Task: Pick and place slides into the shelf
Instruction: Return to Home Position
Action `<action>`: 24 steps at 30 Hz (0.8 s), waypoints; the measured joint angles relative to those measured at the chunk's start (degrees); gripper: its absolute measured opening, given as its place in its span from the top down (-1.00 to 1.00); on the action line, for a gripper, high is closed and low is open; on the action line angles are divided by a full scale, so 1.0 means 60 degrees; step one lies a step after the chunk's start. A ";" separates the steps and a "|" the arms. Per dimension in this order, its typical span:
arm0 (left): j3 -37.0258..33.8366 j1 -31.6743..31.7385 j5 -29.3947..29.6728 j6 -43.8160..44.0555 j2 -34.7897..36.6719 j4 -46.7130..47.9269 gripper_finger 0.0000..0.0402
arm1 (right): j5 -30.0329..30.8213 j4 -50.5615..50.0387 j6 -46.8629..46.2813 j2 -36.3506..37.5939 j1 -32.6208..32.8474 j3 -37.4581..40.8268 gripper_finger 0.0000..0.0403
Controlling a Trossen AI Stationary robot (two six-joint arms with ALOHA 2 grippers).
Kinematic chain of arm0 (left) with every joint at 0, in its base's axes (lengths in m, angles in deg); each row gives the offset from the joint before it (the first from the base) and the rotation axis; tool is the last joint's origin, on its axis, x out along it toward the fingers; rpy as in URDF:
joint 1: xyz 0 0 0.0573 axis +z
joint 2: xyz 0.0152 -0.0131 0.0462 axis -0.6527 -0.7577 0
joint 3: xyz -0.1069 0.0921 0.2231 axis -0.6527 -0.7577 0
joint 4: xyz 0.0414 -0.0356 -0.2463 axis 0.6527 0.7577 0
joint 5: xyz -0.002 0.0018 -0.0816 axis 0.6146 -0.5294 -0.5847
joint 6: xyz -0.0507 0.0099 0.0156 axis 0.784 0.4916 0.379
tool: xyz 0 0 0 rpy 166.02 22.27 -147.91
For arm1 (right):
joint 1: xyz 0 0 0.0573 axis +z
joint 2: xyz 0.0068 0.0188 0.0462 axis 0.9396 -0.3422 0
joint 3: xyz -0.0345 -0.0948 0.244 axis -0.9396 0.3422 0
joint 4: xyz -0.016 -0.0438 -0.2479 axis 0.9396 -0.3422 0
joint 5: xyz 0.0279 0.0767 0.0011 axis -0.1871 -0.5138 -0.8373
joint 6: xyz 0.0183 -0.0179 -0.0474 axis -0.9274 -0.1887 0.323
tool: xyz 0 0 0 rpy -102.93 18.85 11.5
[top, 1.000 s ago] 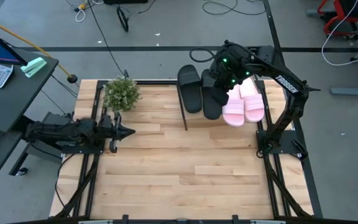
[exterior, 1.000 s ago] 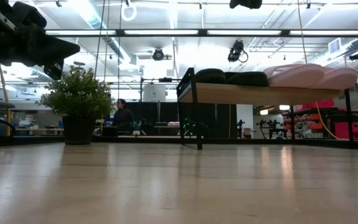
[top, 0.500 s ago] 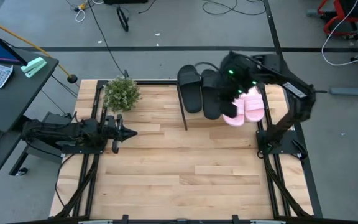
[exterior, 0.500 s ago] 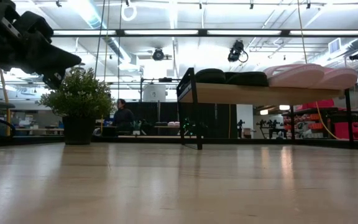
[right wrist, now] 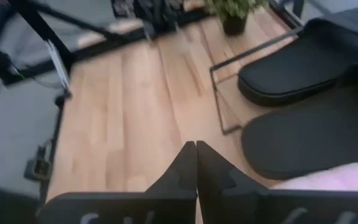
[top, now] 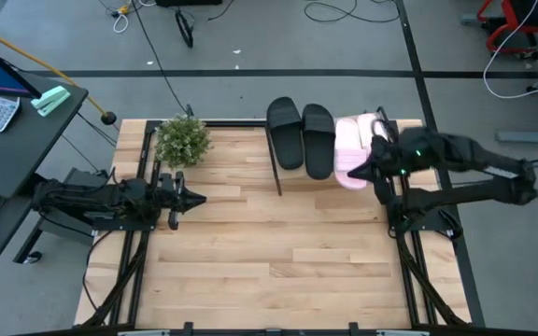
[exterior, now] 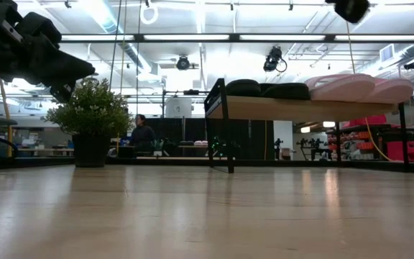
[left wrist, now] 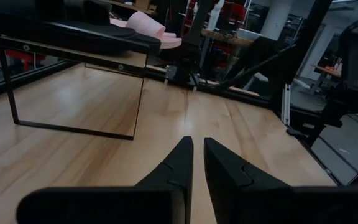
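High view shows all four slides resting on the shelf [exterior: 300, 108] at the back of the bench [top: 250, 252], side by side across its top board. The two black slides [top: 302, 137] lie toward the end nearer the potted plant [top: 183, 140], and the two pink slides [top: 348, 149] lie beside them toward the right arm. Pairs sit together by colour, soles down, filling the board's width so none hangs off an end. The right gripper [top: 361, 174] hangs above the near end of the pink pair, clear of them rather than touching. The low view places it high over the shelf, and its wrist view looks down past the black slides to the bench. Its jaws are pressed together on nothing, which fits a hand that has no more to carry. The left gripper [top: 194, 198] waits low over the bench's left side beside the plant, pointing across the bench, its jaws drawn nearly together with only a thin slit between them, also empty. Placement looks finished; what remains is probably just parking the right arm away from the shelf so the pink slides are not nudged.
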 joint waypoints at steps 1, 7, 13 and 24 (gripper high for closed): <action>0.0000 -0.0001 0.0003 0.0004 0.0000 -0.0017 0.77 | 0.0087 0.0570 -0.0190 0.0440 0.0120 0.0616 1.00; 0.0000 -0.0004 0.0004 0.0004 0.0000 -0.0044 0.82 | 0.0210 0.4286 -0.0859 0.2398 0.0731 0.3990 1.00; 0.0000 -0.0001 0.0004 0.0004 0.0000 -0.0062 0.86 | 0.0144 0.6651 -0.1494 0.3209 0.1336 0.6164 1.00; 0.0000 -0.0003 0.0004 0.0004 0.0000 -0.0077 0.79 | 0.0645 0.7668 -0.1647 0.4512 0.2144 0.7850 1.00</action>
